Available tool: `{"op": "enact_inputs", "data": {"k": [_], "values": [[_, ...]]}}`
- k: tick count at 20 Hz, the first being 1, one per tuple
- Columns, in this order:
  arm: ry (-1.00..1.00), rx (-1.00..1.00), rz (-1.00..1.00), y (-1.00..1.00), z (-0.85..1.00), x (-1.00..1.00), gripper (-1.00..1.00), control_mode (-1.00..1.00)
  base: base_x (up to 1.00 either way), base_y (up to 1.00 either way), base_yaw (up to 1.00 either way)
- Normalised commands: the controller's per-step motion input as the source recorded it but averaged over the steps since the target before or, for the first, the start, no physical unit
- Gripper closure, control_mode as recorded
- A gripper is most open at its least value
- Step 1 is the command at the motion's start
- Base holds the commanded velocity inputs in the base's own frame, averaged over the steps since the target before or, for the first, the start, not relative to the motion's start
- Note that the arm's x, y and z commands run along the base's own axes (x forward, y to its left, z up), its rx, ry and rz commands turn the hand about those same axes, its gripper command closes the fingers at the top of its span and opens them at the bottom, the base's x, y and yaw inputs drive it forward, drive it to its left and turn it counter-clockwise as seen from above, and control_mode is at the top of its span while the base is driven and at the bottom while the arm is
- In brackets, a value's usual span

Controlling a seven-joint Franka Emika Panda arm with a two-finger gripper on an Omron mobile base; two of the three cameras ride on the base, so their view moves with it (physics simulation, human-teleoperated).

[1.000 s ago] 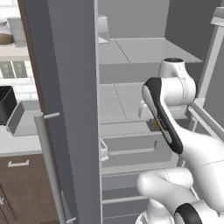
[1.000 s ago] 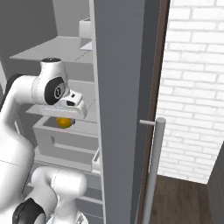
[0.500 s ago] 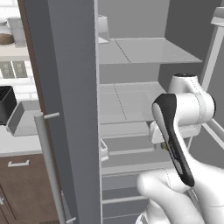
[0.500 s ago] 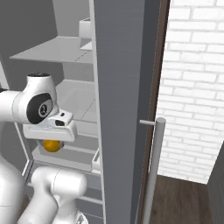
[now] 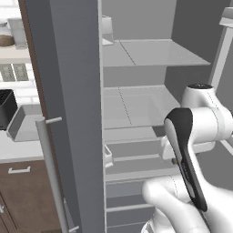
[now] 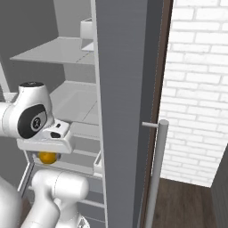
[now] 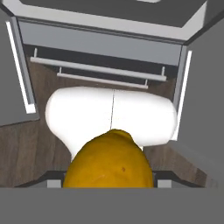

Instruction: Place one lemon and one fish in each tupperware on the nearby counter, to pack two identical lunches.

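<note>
My gripper (image 6: 46, 155) is shut on an orange-yellow lemon (image 6: 46, 157), held in front of the open fridge's lower shelves. In the hand view the lemon (image 7: 109, 162) bulges up between the fingertips, above the robot's white base and the wood floor. In the left base view the arm's dark-striped link hides the hand. One light-grey tupperware (image 5: 23, 123) sits on the white counter (image 5: 18, 149) at the far left, beyond the fridge door. The fish is out of view.
The grey fridge door (image 5: 68, 113) with its bar handle (image 5: 51, 173) stands between the arm and the counter. A black toaster (image 5: 5, 107) stands beside the tupperware. Fridge shelves (image 5: 136, 107) lie ahead. A white brick wall (image 6: 196, 89) stands to the right.
The hand has drawn back out of the fridge and sunk lower, carrying the lemon with it toward the base. The grip has not changed.
</note>
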Motion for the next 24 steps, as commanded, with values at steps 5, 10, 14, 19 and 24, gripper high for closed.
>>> {"op": "enact_inputs", "data": {"k": [5,10,14,19,24], "values": [[0.00,0.00,0.00,0.00,0.00,-0.09,1.00,1.00,-0.52,0.00,0.00],[0.00,0.00,0.00,0.00,0.00,0.00,1.00,1.00,-0.99,0.08,0.08],[0.00,0.00,0.00,0.00,0.00,0.00,1.00,1.00,-0.82,0.40,0.61],[0.00,0.00,0.00,0.00,0.00,0.00,1.00,1.00,-0.32,0.66,0.87],[0.00,0.00,0.00,0.00,0.00,0.00,1.00,1.00,-0.09,0.58,0.82]]}}
